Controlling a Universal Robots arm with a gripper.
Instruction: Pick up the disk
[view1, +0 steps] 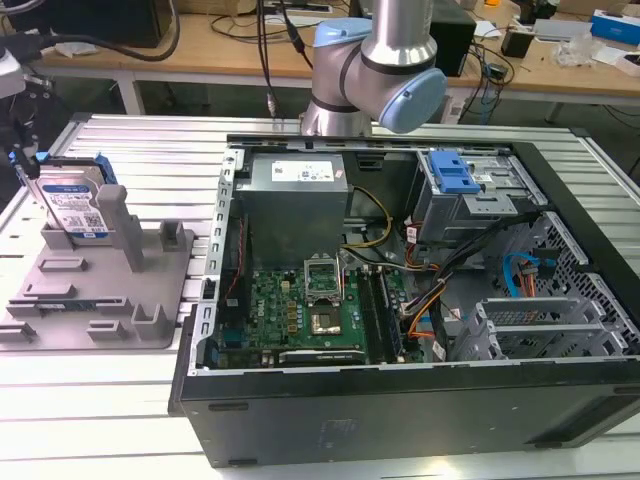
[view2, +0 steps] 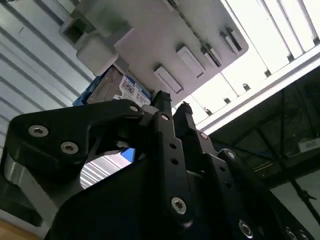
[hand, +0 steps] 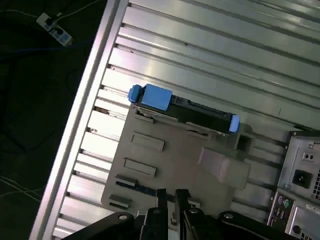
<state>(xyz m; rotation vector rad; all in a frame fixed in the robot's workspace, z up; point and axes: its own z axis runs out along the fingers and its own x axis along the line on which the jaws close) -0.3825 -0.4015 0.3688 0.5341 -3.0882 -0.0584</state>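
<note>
The disk (view1: 73, 206) stands on its edge in a grey plastic fixture (view1: 150, 300). It sits at the far end of the fixture, tucked behind a tall post (view1: 112, 215). Its white and blue label faces the exterior view. Its top edge is mostly dark, with blue pieces at the ends.

The fixture lies flat on the ribbed metal counter (view1: 130, 140). It is just beside an open computer case (view1: 400, 420), on the exterior view's left of it. Inside the case are a green board (view1: 305, 305) and a silver power box (view1: 295, 180). The robot arm (view1: 375, 60) bends over the back of the case.

In the first wrist view, the end effector (hand: 171, 192) hangs over the fixture (hand: 170, 155). The disk (hand: 195, 110) is seen edge-on there, with a blue piece at each end. The end effector is apart from the disk and does not touch it.

In the second wrist view, the two black fingers of the end effector (view2: 172, 102) are pulled in close, with just a thin slit between them. They hold nothing. The disk (view2: 117, 90) shows past them, near a post of the fixture (view2: 150, 40).
</note>
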